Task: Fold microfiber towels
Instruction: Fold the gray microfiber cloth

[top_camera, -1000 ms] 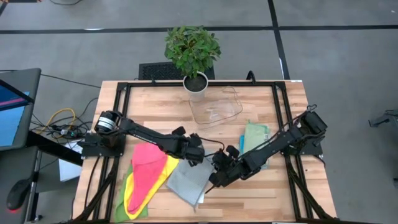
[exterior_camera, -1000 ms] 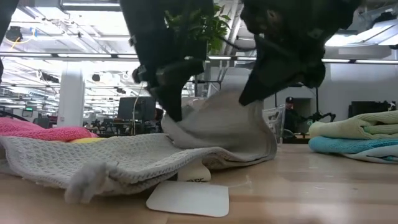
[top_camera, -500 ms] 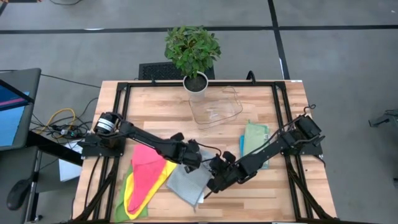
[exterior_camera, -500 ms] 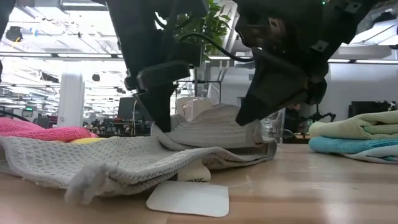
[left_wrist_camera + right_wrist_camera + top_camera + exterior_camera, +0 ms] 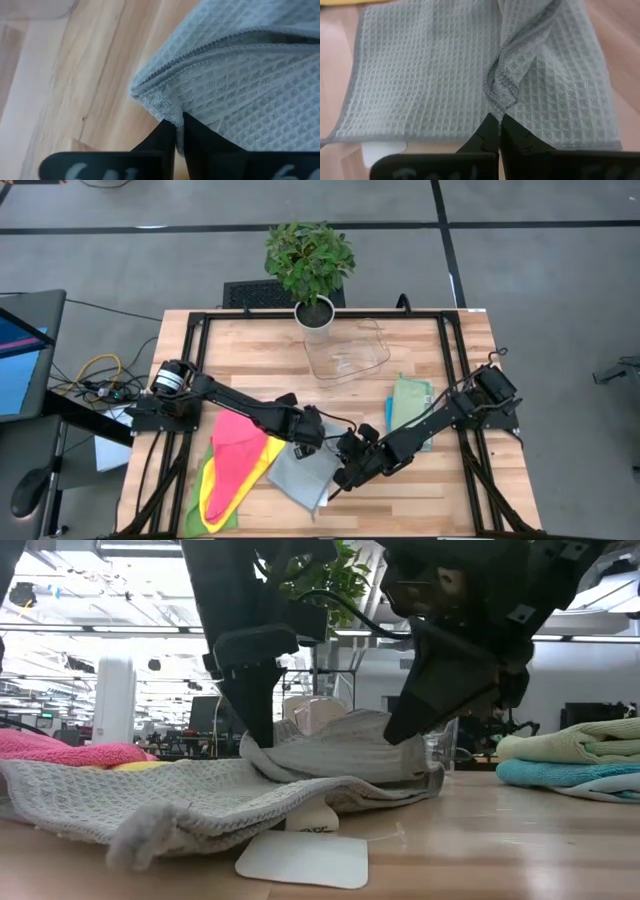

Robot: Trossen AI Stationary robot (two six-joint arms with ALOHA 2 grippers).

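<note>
**Two claws carry a grey towel's edge over its own middle**

My left claw (image 5: 318,436) is pinched tight on one corner of the grey towel (image 5: 300,472), and my right claw (image 5: 348,463) is pinched just as tight on the neighbouring corner; both hang low at the centre of the table (image 5: 240,360), the lifted edge draped between them over the flat half of the cloth.

My worry is a slip: each grip catches only the hem, so I judge that a quick pull could free one corner and skew the fold. The two wrists sit close together, and crowding them further risks a knock.

Pink and yellow towels (image 5: 235,465) lie heaped at eight o'clock, touching the grey one, and a sweep that way could drag them. The folded stack (image 5: 408,402) waits at three o'clock, near the right arm. The clear tray (image 5: 345,355) and potted plant (image 5: 310,265) stand well apart at twelve. Bare wood towards six o'clock gives the best room.
</note>
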